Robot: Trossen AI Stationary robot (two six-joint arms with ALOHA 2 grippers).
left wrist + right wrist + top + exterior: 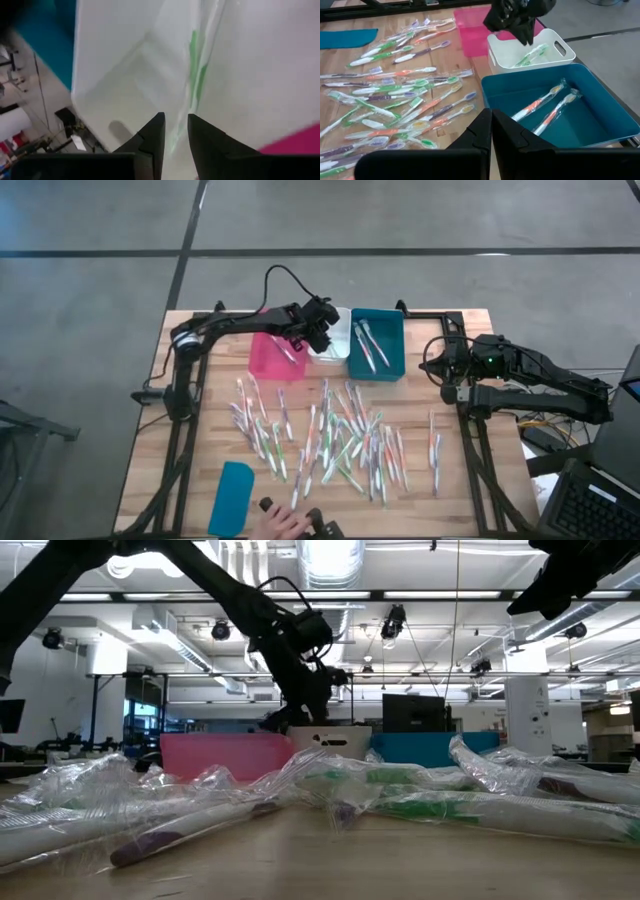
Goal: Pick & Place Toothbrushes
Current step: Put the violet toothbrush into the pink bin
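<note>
- While the left gripper (524, 31) hangs over the white bin (555, 56), its fingers (150, 140) stand slightly parted around a wrapped green toothbrush (196, 65) that reaches down into that bin; whether the pads actually press on the wrapper, I cannot tell.
- The white bin sits between the pink bin (270, 355) and the teal bin (390, 360) at the far side of the table (150, 470); all three stand just beside each other in a row.
- The teal bin holds two wrapped toothbrushes with orange accents (547, 107), lying side by side on its floor; at least one toothbrush lies in the pink bin.
- Most of the toothbrushes (330, 440) lie scattered in their clear wrappers across the middle of the table, in front of the bins; a few lie apart towards the right edge.
- The right gripper (491, 125) waits over the right side of the table near the teal bin, its fingers pressed together and holding nothing.
- A flat teal lid (232, 498) rests near the front left of the table; a person's hand (280, 523) shows at the front edge beside it.
</note>
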